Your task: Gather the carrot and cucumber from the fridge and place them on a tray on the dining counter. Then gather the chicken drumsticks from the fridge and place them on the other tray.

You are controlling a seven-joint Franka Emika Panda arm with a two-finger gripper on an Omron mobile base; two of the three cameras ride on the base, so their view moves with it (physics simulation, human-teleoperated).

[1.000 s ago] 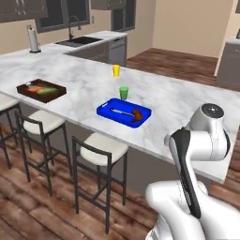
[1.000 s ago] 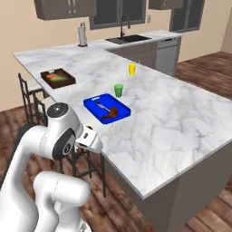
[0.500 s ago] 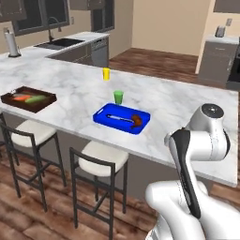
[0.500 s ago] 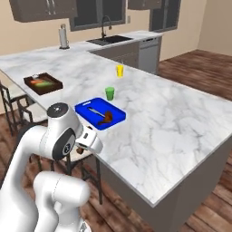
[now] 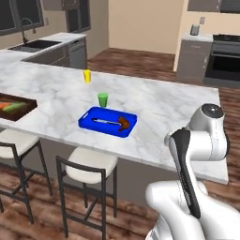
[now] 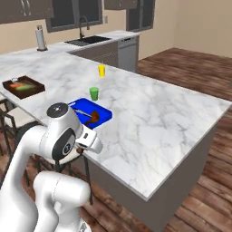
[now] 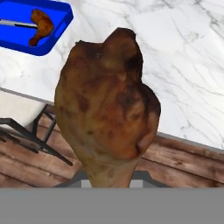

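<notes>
A big browned chicken drumstick (image 7: 109, 109) stands close up in the hand view with my gripper shut on its narrow end; it covers the fingers. It hangs over the counter's front edge. On the marble dining counter (image 5: 164, 112) lies a blue tray (image 5: 86, 123) with another drumstick (image 5: 124, 123) in it, also seen as blue tray (image 6: 105, 113) and blue tray (image 7: 52, 41). At the far left, a dark wooden tray (image 5: 21, 112) holds the carrot (image 5: 3, 106) and cucumber (image 5: 15, 106). The fridge is out of view.
A green cup (image 5: 102, 99) and a yellow cup (image 5: 87, 76) stand on the counter behind the blue tray. At least three stools (image 5: 91, 165) line the counter's near side. A sink (image 6: 88, 40) lies at the back, an oven (image 5: 224, 61) at the far right.
The base has moved, so the whole scene has slid left in both base views and the counter's right end has come into sight. The arm's pose and grip are unchanged.
</notes>
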